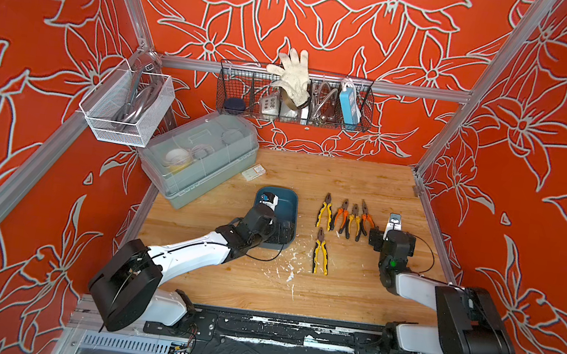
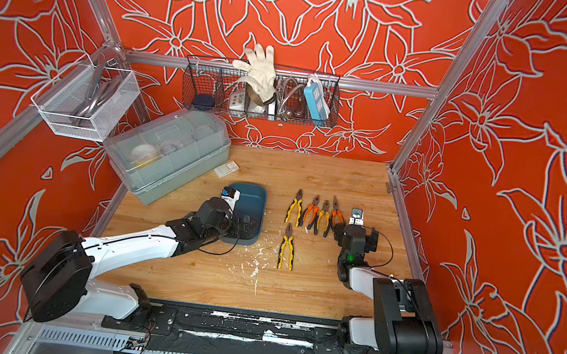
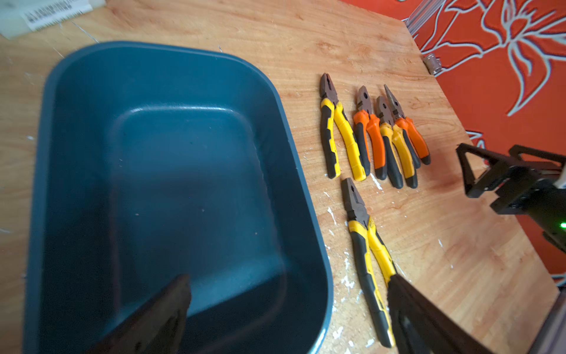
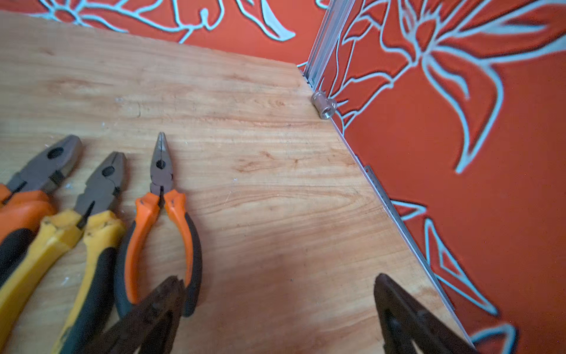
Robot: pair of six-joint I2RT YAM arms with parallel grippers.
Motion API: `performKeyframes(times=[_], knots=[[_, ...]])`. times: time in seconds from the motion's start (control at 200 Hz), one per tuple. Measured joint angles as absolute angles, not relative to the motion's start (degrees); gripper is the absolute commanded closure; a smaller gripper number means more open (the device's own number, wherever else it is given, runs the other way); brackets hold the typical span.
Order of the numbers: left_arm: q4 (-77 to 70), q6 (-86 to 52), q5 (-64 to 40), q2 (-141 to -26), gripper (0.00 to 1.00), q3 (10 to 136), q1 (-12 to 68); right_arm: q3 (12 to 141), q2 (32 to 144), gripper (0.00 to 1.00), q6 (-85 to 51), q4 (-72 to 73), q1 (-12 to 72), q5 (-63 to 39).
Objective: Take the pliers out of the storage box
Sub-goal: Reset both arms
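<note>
The storage box (image 1: 284, 200) (image 2: 253, 200), a dark teal tub, stands left of the table's middle; the left wrist view shows the storage box (image 3: 183, 184) holding nothing. Several pliers (image 1: 343, 217) (image 2: 318, 214) lie in a row on the wood to its right, and one yellow-handled pliers (image 1: 320, 253) (image 3: 367, 260) lies alone nearer the front. My left gripper (image 1: 284, 232) (image 3: 289, 280) hangs open over the box's near end, empty. My right gripper (image 1: 390, 242) (image 4: 279, 279) stands open beside the row's right end, one finger above the handle of the long-nosed orange pliers (image 4: 162, 220).
A large translucent lidded container (image 1: 198, 159) sits behind the box on the left, with a small label card (image 1: 253, 172) beside it. Wire baskets hang on the back wall (image 1: 294, 97) and on the left wall (image 1: 127, 109). The right wall and a metal stub (image 4: 323, 105) are close to my right gripper.
</note>
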State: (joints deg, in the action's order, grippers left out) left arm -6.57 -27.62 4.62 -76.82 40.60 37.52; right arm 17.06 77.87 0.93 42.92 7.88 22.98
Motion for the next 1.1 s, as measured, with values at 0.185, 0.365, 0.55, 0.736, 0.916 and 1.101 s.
performKeyframes(times=[0.185,0.365,0.55,0.736,0.916,1.101], knots=[[-5.6,-24.1,7.0,-72.5,0.01,40.4,37.5,18.2,78.3,0.00,0.7,43.0,7.3,21.0],[-3.9,-19.3,15.5,-67.3,0.02,40.4,37.6,15.1,81.0,0.00,1.5,51.5,7.7,19.4],[-3.8,-14.0,28.1,-61.3,0.01,37.5,36.5,14.8,81.6,0.00,1.7,51.5,8.0,19.4],[-15.7,-3.9,35.3,-53.8,0.02,24.1,30.4,15.0,81.7,0.00,1.7,51.4,7.8,19.3],[-26.4,2.7,33.6,-51.9,0.02,12.1,21.4,15.1,81.7,0.00,1.7,51.0,7.7,19.0],[-33.3,4.5,28.2,-53.7,0.02,9.7,15.2,15.3,81.6,0.00,1.7,51.0,7.6,19.0]])
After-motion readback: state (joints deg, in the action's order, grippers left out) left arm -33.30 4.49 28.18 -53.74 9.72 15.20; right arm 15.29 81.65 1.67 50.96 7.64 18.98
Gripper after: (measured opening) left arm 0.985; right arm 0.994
